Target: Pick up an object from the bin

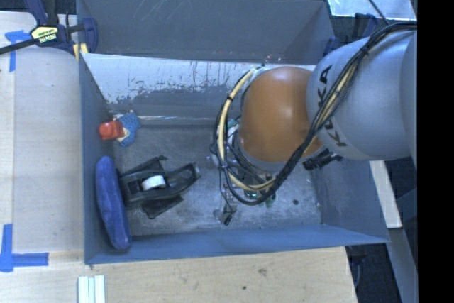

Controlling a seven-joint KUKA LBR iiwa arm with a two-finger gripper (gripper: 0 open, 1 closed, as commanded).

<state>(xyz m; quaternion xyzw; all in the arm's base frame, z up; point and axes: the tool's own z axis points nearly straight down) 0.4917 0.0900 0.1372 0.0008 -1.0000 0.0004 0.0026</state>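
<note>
From where I stand, the claw (228,209) hangs low over a bare patch of the bin (206,32) floor, near the front wall and a little right of the middle. The arm's orange cover (273,113) and a loop of cables (228,125) sit right above it, so I cannot tell whether it is wide or narrow, and I see nothing in it.

The thing nearest to it is a black tape dispenser (167,188), lying on the floor to the claw's left in this view, near but apart from it. Its long axis runs roughly across the bin, left to right, with the right-hand end tipped slightly toward the far wall and pointing at the claw. It is dark and angular, with a white roll (151,182) showing in its middle.

Beyond it, along the left wall, lies a long blue rounded thing (112,204) with its axis running front to back, and the dispenser's left end seems to touch it. A small red-and-blue toy (118,129) sits apart in the far left corner.

My guess is the dispenser is the easiest reach — a sideways move left, then closing across its narrow width.
</note>
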